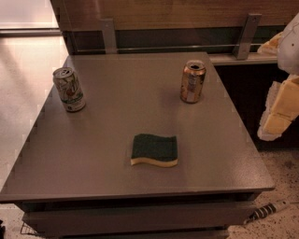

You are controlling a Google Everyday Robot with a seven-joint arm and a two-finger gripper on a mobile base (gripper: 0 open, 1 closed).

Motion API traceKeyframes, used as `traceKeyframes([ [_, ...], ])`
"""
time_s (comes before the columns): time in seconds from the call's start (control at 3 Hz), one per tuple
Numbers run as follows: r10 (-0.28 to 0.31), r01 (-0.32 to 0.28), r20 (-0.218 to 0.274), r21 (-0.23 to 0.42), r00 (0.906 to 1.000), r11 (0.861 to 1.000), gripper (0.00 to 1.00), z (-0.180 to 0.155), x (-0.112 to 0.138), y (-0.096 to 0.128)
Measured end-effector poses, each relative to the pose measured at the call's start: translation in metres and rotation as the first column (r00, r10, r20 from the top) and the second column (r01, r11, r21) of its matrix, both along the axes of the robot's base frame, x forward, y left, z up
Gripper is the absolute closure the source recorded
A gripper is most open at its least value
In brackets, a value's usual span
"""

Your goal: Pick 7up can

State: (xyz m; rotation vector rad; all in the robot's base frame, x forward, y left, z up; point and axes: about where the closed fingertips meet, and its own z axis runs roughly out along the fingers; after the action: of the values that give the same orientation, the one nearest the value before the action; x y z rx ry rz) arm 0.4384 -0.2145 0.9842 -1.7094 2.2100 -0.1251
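Front edge of tabletop point(93, 154) nearest, grey and matte, with a darker panel below it. Striped cable point(265, 211) on speckled floor point(285, 177) at lower right, just past the front corner.

Sponge point(154, 149) flat near front centre of tabletop, dark green face up, yellow layer showing along its near side, touching nothing else.

Gripper point(276, 116) at right border, white and pale yellow, hanging beyond the right side of the tabletop, level with the stretch between sponge and cans. Well apart from every item on the tabletop. Degree of opening: cannot tell.

7up can point(69, 89) standing on its base in the far-left part of the tabletop, near the left edge. White-silver body with green markings, green band at the base, silver top. Well apart from sponge and gripper, across the tabletop from the latter.

Copper can point(193, 81) upright in the far-right part, slightly farther back than the 7up can, with bare tabletop between the two.

Metal brackets point(110, 35) and rail point(177, 46) behind the far edge, below a wood panel point(177, 11).
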Motion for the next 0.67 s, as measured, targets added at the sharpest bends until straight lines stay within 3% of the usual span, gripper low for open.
traceKeyframes([
  [0.33, 0.000, 0.000, 0.000, 0.000, 1.0000, 1.000, 0.00, 0.000, 0.000, 0.000],
  [0.67, 0.002, -0.003, 0.024, 0.042, 0.9997, 0.999, 0.00, -0.003, 0.011, 0.014],
])
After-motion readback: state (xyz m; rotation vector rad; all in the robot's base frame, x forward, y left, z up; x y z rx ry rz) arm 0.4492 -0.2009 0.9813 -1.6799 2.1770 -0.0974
